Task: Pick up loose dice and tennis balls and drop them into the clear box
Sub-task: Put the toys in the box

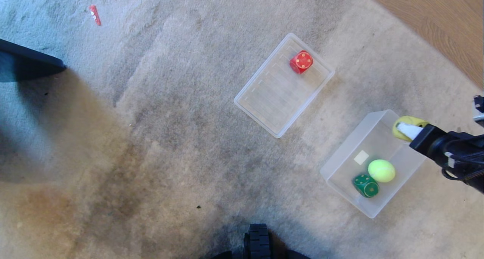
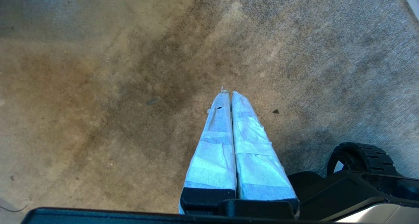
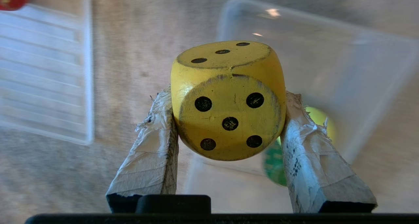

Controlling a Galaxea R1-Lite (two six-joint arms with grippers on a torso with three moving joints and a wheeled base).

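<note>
A worn grey-beige carpet (image 1: 170, 138) fills the floor; on it sits a flat, shallow, ribbed clear tray (image 1: 264, 111) holding a red cube die (image 1: 301, 61); near it stands the deep translucent plastic clear box (image 1: 340, 164), containing a fuzzy yellow-green tennis ball (image 1: 382, 170) touching a green die (image 1: 366, 185); the right gripper (image 3: 229, 119) hangs over the box's far corner, clamped on a yellow die (image 3: 229, 99); the left gripper (image 2: 229, 94) hovers above bare carpet, fingers pressed together.
</note>
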